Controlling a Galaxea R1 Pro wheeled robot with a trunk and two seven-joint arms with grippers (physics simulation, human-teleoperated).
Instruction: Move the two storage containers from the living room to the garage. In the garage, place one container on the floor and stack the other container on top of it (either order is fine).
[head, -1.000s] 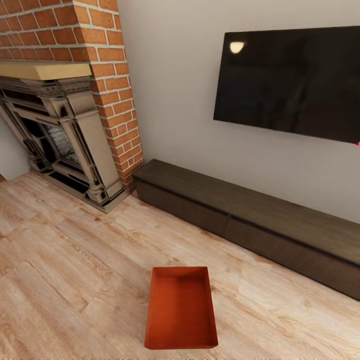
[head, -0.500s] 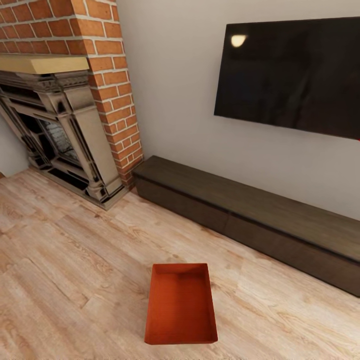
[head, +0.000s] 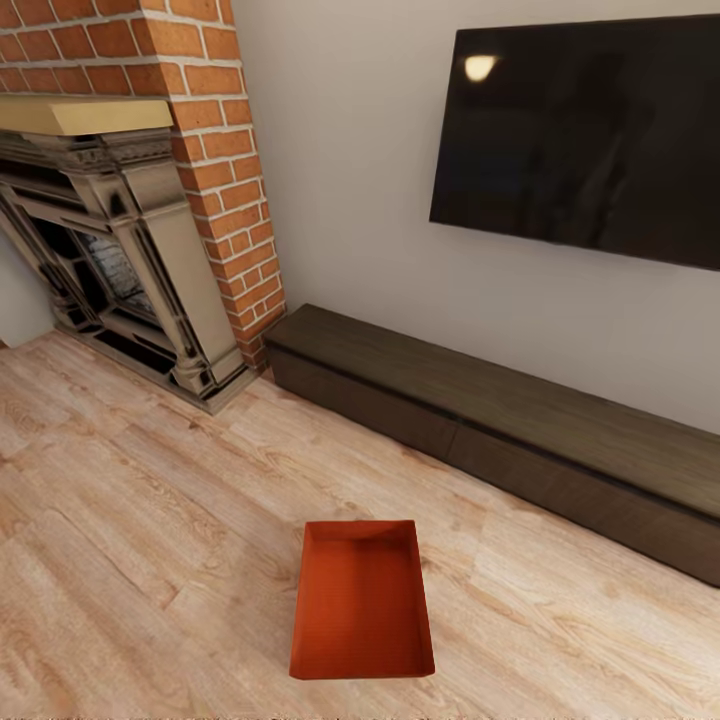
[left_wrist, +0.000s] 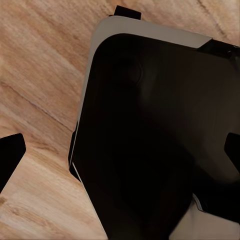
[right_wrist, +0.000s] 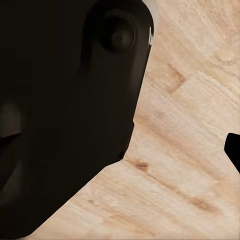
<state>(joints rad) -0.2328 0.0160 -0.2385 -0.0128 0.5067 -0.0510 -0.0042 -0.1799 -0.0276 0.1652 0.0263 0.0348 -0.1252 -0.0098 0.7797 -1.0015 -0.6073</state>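
- One storage container (head: 362, 605) sits open side up on the light plank floor (head: 150, 540) of the living room, at 6 o'clock in the head view, with nothing touching it.
- The low dark cabinet (head: 500, 420) runs along the wall under the TV (head: 590, 140), from 12 towards 3 o'clock; the brick fireplace (head: 130, 200) stands at 10 o'clock.
- Judgement: the robot is likely lining up on the bin before reaching.
- Both wrist views look past dark robot bodywork at the planks; I cannot tell how far either gripper's fingers are parted, and nothing appears held.

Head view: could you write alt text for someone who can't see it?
An open-topped orange-red storage container sits on a light wood plank floor. Behind it, a low dark cabinet runs below a black wall TV, beside a brick fireplace.
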